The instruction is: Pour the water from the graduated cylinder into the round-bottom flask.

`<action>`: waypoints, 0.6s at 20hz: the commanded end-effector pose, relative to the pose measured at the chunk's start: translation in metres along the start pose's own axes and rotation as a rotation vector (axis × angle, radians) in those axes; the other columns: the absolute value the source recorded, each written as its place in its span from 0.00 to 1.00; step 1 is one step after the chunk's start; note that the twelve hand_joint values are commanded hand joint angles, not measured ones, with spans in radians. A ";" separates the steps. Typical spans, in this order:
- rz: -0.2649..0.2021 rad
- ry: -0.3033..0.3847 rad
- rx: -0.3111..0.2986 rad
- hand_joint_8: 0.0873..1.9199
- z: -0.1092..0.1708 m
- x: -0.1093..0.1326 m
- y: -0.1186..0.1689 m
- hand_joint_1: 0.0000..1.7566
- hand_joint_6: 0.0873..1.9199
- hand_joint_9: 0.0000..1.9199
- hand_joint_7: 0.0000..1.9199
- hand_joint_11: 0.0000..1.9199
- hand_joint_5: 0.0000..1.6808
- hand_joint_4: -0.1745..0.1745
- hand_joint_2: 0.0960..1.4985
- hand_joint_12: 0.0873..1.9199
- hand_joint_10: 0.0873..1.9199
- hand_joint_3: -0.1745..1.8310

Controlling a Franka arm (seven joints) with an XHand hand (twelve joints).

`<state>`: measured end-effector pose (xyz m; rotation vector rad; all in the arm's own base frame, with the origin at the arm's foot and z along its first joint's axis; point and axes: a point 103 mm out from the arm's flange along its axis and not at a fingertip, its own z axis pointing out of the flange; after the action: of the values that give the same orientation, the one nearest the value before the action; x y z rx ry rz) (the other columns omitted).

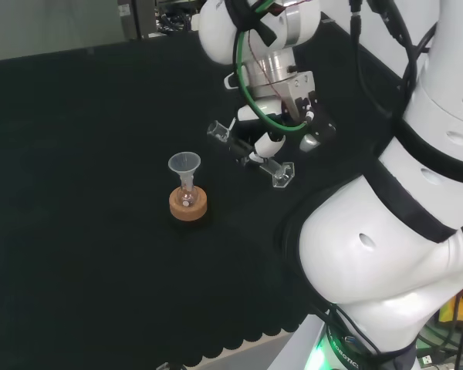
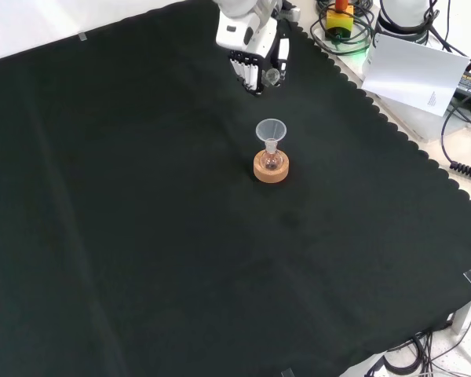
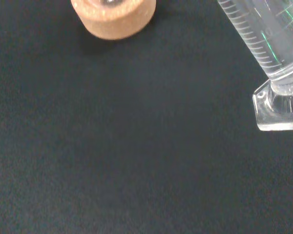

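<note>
1. Head view: the graduated cylinder [image 1: 251, 152] is held off the cloth and tilted far over, its open mouth toward the view's left and its clear foot lower to the right, near the arm's white links [image 1: 386, 231]
2. The hand [image 1: 272, 139] has its fingers curled round the cylinder's middle, gripping it
3. To the lower left of the cylinder in this view, well apart, the round-bottom flask [image 1: 187, 196] sits upright in a cork ring [image 1: 188, 204] with a clear funnel [image 1: 184, 165] in its neck
4. Front view: the flask [image 2: 271, 159] on its cork ring [image 2: 270, 168] stands a little toward the cloth's far edge, funnel [image 2: 271, 130] on top, with the hand [image 2: 255, 63] beyond it near the far scalloped edge of the black cloth [image 2: 141, 236]
5. Wrist view: the cylinder [image 3: 268, 44] shows its printed scale and its foot clear of the cloth, with the cork ring [image 3: 115, 17] apart from it
</note>
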<state>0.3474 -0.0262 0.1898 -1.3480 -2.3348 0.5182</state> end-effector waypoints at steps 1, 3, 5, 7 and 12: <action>0.008 -0.046 0.084 0.25 -0.003 0.000 0.006 0.64 0.58 0.71 0.56 0.67 0.53 0.11 0.77 0.36 0.03 0.09; 0.009 -0.045 0.084 0.25 -0.005 0.001 0.007 0.64 0.58 0.71 0.56 0.67 0.53 0.11 0.77 0.36 0.03 0.09; 0.014 -0.055 0.095 0.25 -0.006 0.002 0.010 0.64 0.58 0.71 0.56 0.67 0.53 0.11 0.77 0.36 0.03 0.08; 0.017 -0.063 0.112 0.25 -0.007 0.004 0.012 0.64 0.58 0.71 0.56 0.67 0.53 0.10 0.77 0.36 0.03 0.08; 0.036 -0.113 0.158 0.24 -0.009 0.006 0.016 0.64 0.57 0.71 0.57 0.67 0.53 0.09 0.76 0.36 0.02 0.08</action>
<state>0.3557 -0.0250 0.1904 -1.3426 -2.3103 0.6331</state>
